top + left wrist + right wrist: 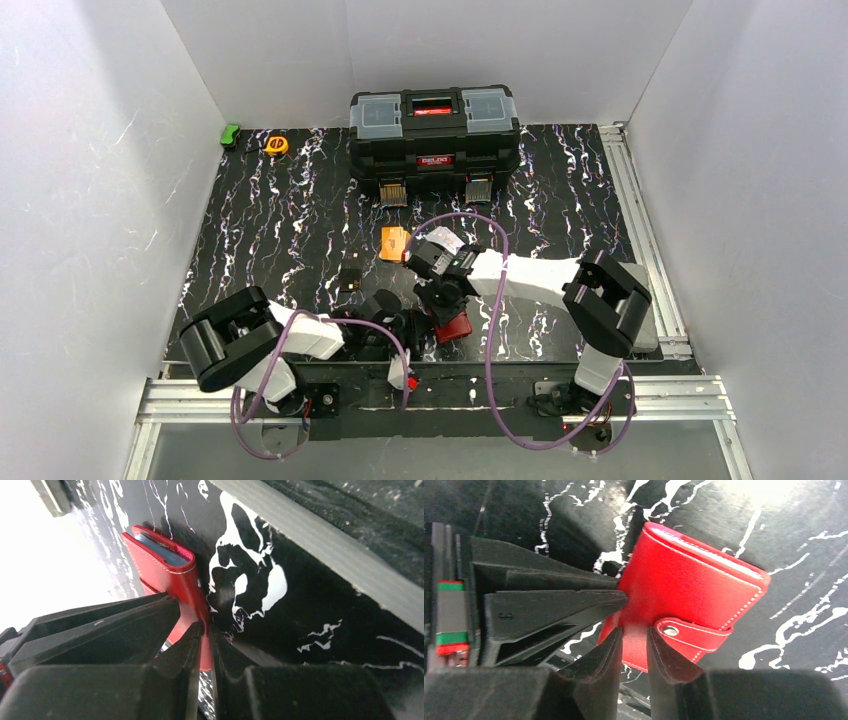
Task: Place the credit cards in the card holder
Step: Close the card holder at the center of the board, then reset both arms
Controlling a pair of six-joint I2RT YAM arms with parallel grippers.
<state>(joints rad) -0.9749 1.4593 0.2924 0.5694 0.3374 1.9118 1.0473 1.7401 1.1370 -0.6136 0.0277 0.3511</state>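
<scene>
My left gripper was clamped on one edge of the closed card holder. My right gripper straddled the edge by its snap tab, jaws narrowly parted; I couldn't tell whether they pinched. The holder sat by the table's near edge, and in the right wrist view its long edges slanted down to the left.

L arm: shoulder block at near-left, link lying low, reaching right twd centre. L end effector: fingers almost together, clamped on thin edge of the card holder. R arm: elbow folded at near-right, white forearm running left, wrist bent downward. R end effector: jaws a little apart, card holder's lower edge in the gap; can't tell if pads touch it. Both end effectors just beside each other, centre-front betw. the bases.
</scene>
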